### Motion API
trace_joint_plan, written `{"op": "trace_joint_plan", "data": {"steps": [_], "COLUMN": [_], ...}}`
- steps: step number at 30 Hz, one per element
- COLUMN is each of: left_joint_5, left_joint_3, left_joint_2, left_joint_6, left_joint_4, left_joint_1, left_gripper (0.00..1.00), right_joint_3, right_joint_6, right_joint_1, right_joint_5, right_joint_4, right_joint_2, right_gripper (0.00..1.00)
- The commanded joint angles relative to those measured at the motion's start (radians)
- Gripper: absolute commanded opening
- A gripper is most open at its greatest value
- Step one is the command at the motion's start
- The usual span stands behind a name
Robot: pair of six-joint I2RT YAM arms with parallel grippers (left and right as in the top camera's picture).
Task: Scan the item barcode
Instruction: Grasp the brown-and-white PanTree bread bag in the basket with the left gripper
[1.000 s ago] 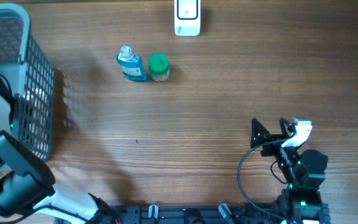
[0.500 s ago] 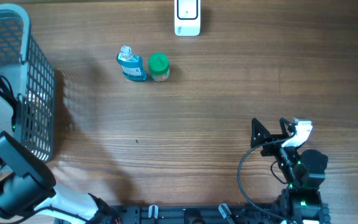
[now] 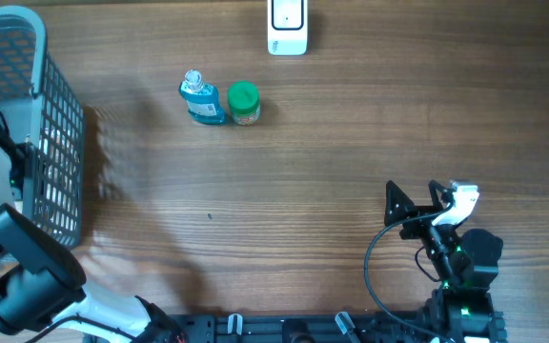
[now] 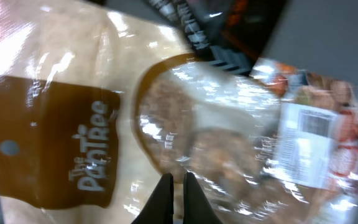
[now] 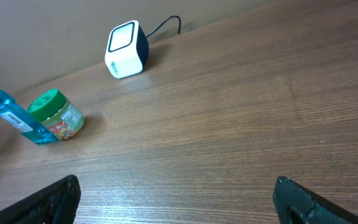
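The crinkly, glossy clear-film snack bag (image 4: 185,124), white barcode label (image 4: 312,121) on it, lies in the grey mesh basket (image 3: 55,124); the left gripper (image 4: 174,186) is above the bag, jaws together; the right gripper (image 5: 176,190) gapes wide over the wood-grain table (image 3: 303,191)

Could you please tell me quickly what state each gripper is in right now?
Left gripper: shut, holding nothing.
Right gripper: open, holding nothing.
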Motion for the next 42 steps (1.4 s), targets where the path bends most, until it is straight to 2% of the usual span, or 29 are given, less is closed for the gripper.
{"op": "trace_joint_plan", "data": {"steps": [1,4,6,7,8,9,10,14,17,21,31,40,42], "left_joint_5": [0.067,0.066,0.065,0.065,0.065,0.065,0.058,-0.021,0.006,0.017,0.050,0.127,0.130], "left_joint_3": [0.159,0.287,0.291,0.291,0.291,0.291,0.291,0.278,0.270,0.269,0.269,0.269,0.269], "left_joint_2": [0.010,0.009,0.010,0.010,0.010,0.010,0.010,0.010,0.010,0.035,0.234,0.389,0.389], "left_joint_6": [0.032,0.051,0.052,0.093,0.112,0.141,0.170,0.182,0.195,0.077,0.015,-0.007,-0.007], "left_joint_4": [-0.066,-0.174,-0.248,-0.298,-0.318,-0.341,-0.375,-0.405,-0.263,-0.190,0.039,0.120,0.116], "left_joint_1": [-0.005,-0.005,-0.006,-0.005,-0.005,-0.005,-0.004,-0.003,-0.006,-0.009,-0.079,-0.080,-0.080], "left_gripper": [0.04,0.04,0.52,0.78,0.84,0.95,1.00,1.00,1.00,1.00,1.00,1.00,0.81], "right_joint_3": [-0.002,-0.002,-0.002,-0.002,-0.002,-0.002,-0.002,-0.002,-0.002,-0.002,-0.002,-0.002,-0.002], "right_joint_6": [-0.013,-0.013,-0.013,-0.013,-0.013,-0.014,-0.014,-0.013,-0.013,-0.013,-0.013,-0.010,-0.010], "right_joint_1": [0.002,0.002,0.002,0.002,0.002,0.002,0.002,0.002,0.002,0.002,0.002,0.002,0.002], "right_joint_5": [0.013,0.013,0.013,0.013,0.013,0.013,0.013,0.013,0.013,0.013,0.012,0.005,0.005], "right_joint_4": [0.002,0.004,0.005,0.005,0.005,0.006,0.006,0.006,0.006,0.001,-0.004,-0.003,-0.003], "right_joint_2": [0.005,0.005,0.005,0.005,0.005,0.005,0.005,0.005,0.005,0.005,0.010,0.021,0.021], "right_gripper": [1.00,1.00,1.00,1.00,1.00,1.00,1.00,1.00,1.00,1.00,1.00,1.00,1.00]}}
